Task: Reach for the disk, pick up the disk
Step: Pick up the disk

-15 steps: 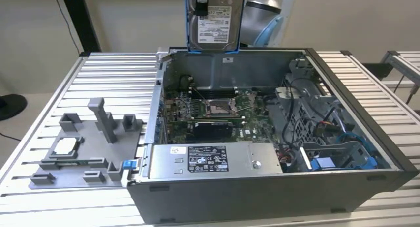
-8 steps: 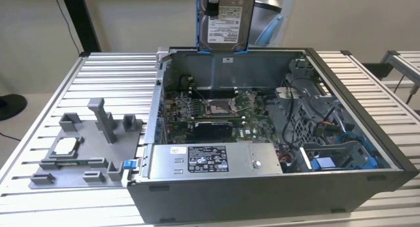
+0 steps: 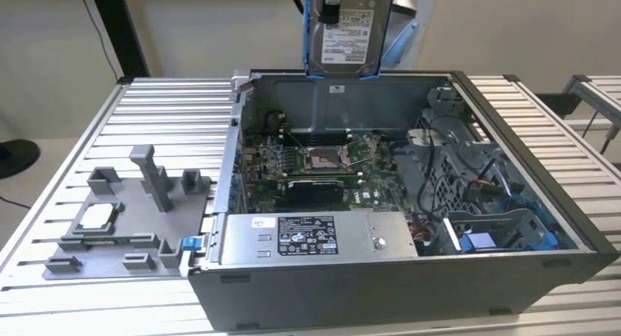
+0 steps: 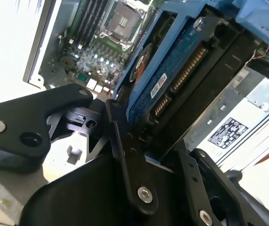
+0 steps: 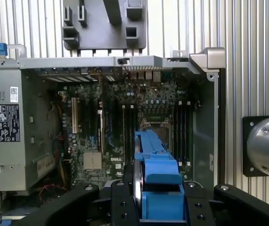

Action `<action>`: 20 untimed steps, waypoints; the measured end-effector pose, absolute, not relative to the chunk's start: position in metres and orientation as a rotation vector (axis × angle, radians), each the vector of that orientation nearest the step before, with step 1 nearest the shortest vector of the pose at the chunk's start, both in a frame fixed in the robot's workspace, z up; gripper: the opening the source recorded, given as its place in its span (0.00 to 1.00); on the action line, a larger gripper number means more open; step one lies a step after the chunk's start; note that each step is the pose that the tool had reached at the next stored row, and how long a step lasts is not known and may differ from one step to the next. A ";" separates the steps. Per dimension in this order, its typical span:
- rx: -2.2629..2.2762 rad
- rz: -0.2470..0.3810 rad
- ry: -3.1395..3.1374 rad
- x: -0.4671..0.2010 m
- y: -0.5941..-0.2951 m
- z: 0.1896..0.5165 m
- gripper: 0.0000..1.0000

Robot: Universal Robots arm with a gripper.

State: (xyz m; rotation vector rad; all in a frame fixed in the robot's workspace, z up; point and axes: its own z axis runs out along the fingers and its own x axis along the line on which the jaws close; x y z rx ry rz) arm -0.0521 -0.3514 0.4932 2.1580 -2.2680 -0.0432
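The disk (image 3: pixel 350 34), a silver drive with a white label in a blue bracket, hangs upright in the air above the back wall of the open computer case (image 3: pixel 388 278). My gripper (image 3: pixel 335 5) is shut on its upper end at the top of the exterior view. In the first wrist view the disk's blue bracket (image 5: pixel 155 172) stands edge-on between my black fingers (image 5: pixel 124 202), high over the motherboard. The second wrist view shows the disk's blue circuit-board side (image 4: pixel 172 70) clamped by the gripper (image 4: pixel 160 160).
The case holds a motherboard (image 3: pixel 321 165), a big silver box with a black label (image 3: pixel 310 238) at the front and a blue-trimmed drive bay (image 3: pixel 495 234) on the exterior view's right. A grey fixture plate (image 3: pixel 126 220) with a small square chip (image 3: pixel 97 216) lies on the slatted table's left.
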 end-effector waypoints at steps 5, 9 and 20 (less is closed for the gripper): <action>2.158 -0.043 -2.268 -0.040 -0.351 0.493 0.00; 2.158 -0.043 -2.268 -0.031 -0.351 0.493 0.00; 2.158 -0.043 -2.268 -0.005 -0.351 0.493 0.00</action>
